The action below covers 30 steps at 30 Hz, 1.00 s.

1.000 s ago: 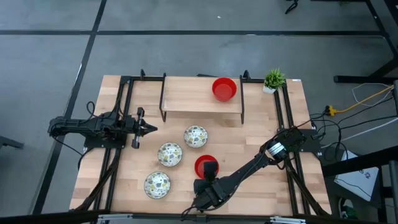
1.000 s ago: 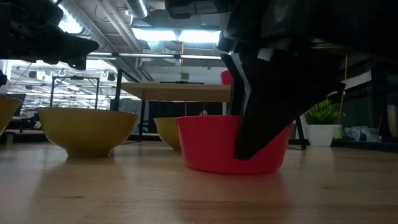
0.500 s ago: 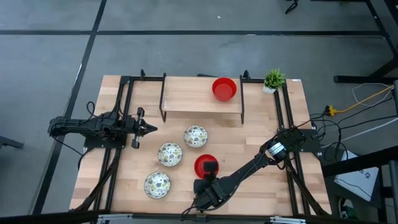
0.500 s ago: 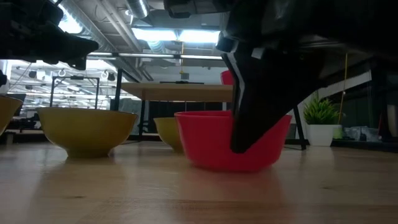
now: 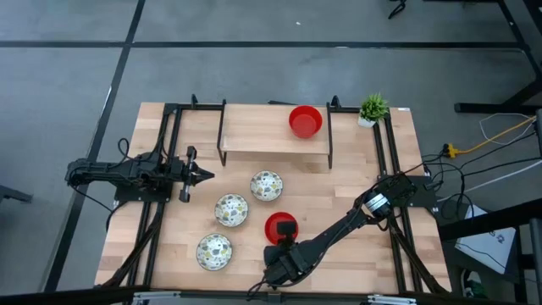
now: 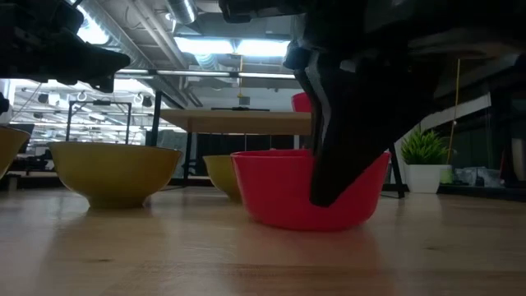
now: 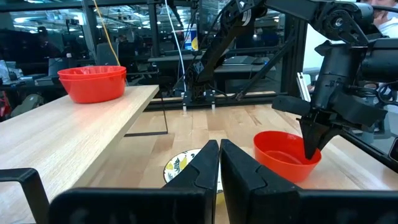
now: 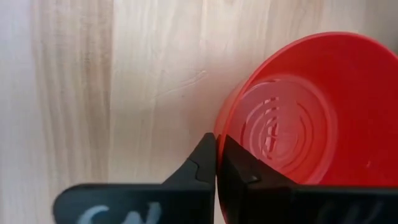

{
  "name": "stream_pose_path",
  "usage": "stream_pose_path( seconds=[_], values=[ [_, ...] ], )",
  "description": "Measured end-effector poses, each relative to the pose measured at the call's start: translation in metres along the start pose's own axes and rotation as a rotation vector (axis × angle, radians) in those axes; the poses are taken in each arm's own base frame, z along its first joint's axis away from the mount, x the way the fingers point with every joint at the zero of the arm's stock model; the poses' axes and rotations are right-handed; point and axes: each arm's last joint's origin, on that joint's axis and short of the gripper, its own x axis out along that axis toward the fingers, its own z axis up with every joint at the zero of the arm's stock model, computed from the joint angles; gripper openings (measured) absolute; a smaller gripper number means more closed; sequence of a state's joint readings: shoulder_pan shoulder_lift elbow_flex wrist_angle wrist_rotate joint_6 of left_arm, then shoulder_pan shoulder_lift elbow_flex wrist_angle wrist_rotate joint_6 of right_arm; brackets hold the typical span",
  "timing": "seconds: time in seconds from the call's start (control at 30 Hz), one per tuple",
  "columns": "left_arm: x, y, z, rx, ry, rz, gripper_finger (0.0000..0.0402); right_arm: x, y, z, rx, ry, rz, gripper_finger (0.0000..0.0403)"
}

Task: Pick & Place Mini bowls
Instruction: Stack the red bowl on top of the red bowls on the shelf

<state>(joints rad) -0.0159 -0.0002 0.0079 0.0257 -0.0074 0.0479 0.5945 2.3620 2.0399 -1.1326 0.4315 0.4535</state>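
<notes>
The table (image 5: 254,169) is looked straight down on from overhead. It is seen level from its surface in the low view, very near a red bowl (image 6: 306,187), which is also seen from the left wrist and, apparently closest, from the right wrist.

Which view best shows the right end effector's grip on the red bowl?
Right wrist view: the right end effector is shut on the red bowl, fingers pinching its rim. The low view shows one finger outside the wall; left wrist shows it from afar; high view only location.
</notes>
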Motion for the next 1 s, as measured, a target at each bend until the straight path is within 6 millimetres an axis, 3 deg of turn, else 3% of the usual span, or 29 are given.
stream_pose_path(
  seconds=[0.23, 0.43, 0.9, 1.0],
  values=[
    [0.000, 0.000, 0.000, 0.000, 0.000, 0.000, 0.0008, -0.003, 0.001, 0.004, -0.003, -0.037, 0.038, 0.0004],
    [0.000, 0.000, 0.000, 0.000, 0.000, 0.000, 0.0008, -0.017, -0.004, 0.006, -0.036, -0.052, 0.073, 0.0004],
    [0.000, 0.000, 0.000, 0.000, 0.000, 0.000, 0.0010, -0.087, -0.031, 0.031, -0.074, -0.134, 0.152, 0.0004],
    [0.000, 0.000, 0.000, 0.000, 0.000, 0.000, 0.0011, -0.093, -0.041, 0.033, -0.070, -0.155, 0.167, 0.0004]
  ],
)
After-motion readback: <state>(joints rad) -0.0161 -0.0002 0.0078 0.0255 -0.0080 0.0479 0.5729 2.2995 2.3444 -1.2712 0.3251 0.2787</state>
